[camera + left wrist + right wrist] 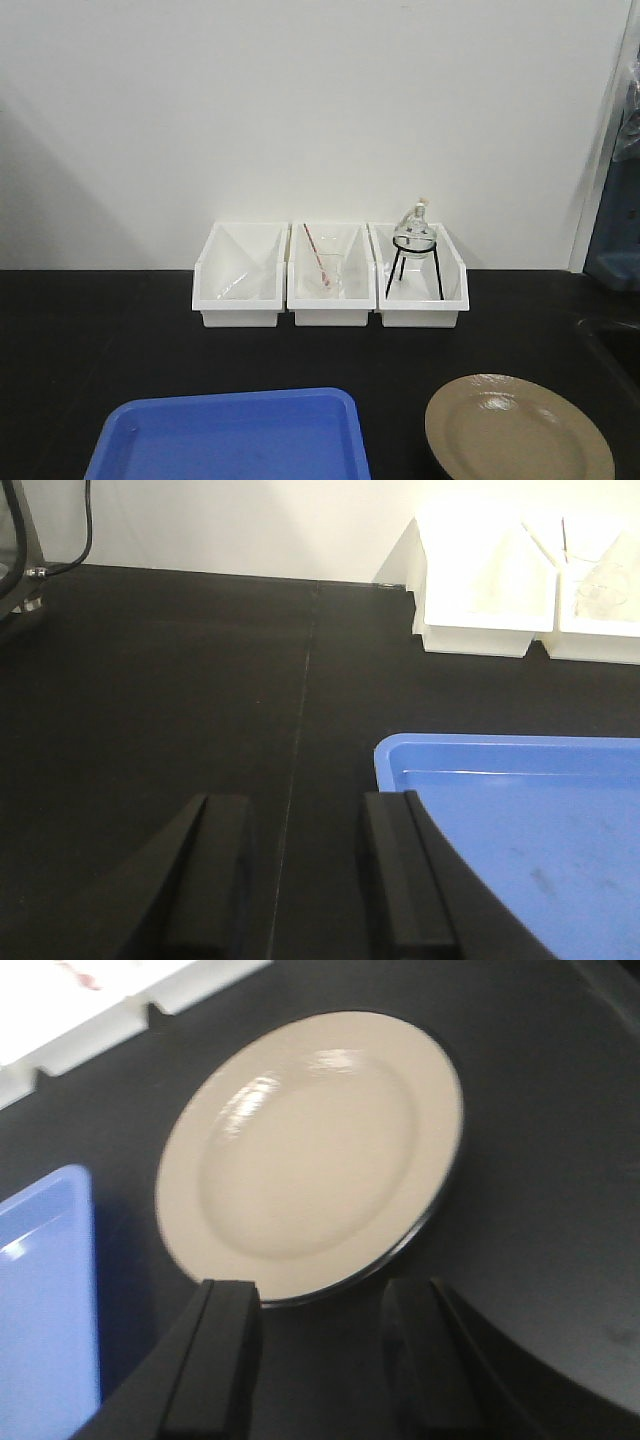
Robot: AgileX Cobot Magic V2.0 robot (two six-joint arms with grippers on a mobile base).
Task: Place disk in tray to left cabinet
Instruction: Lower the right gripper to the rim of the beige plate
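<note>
At the far left, the left end effector [300, 815] hovered well above the bare black table [150, 680]. Its two fingers were spread with nothing between them, just beside the near left corner of the tray [520, 820]. That spot read as a waiting post, close enough to take the tray's rim once it was loaded.

The blue tray lay flat and empty at the front of the table, open side up, so a plate could be lowered straight into it.

Behind it, against the wall, three white bins [330, 305] stood side by side. The left one seemed empty, the middle one held a beaker [325, 272] with a thin rod in it, and the right one held a round flask [414, 235] on a black stand. They sat well apart from the work, out of the arms' way.

Right of the tray, near but not touching it, the disk [515, 430] rested flat on the table, tan face up. The right end effector [318, 1295] was moving above the table, still short of the disk, fingers spread and pinching nothing, apparently lined up to close over the thin black rim.

By that layout the grasp had not been made and the disk was not yet in the tray. The left cabinet appeared in no view.
</note>
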